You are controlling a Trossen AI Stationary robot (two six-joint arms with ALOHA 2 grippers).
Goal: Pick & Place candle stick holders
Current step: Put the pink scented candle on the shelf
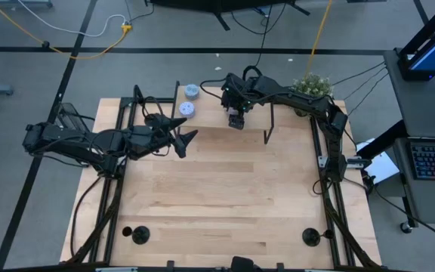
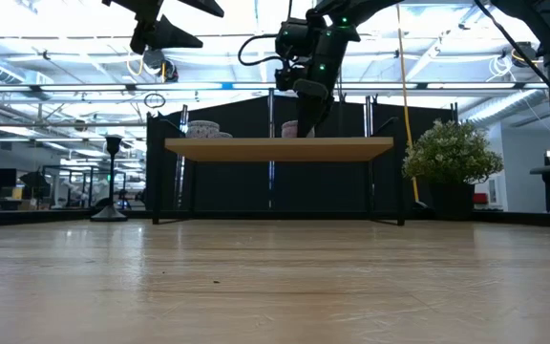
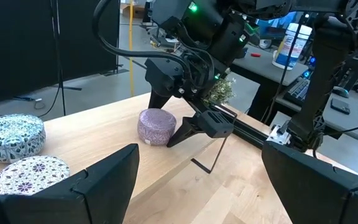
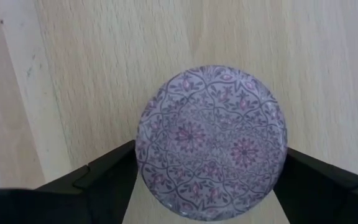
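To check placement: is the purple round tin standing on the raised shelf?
Yes, the purple tin rests on the wooden shelf, under the right gripper.

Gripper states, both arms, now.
Left gripper: open, empty, raised above the wooden table.
Right gripper: open, fingers astride the round purple patterned tin on the raised shelf, not gripping.

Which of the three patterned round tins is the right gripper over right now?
The purple-patterned tin, standing alone on the shelf between the right gripper's open fingers. The other two tins sit together, off nearer the left gripper.
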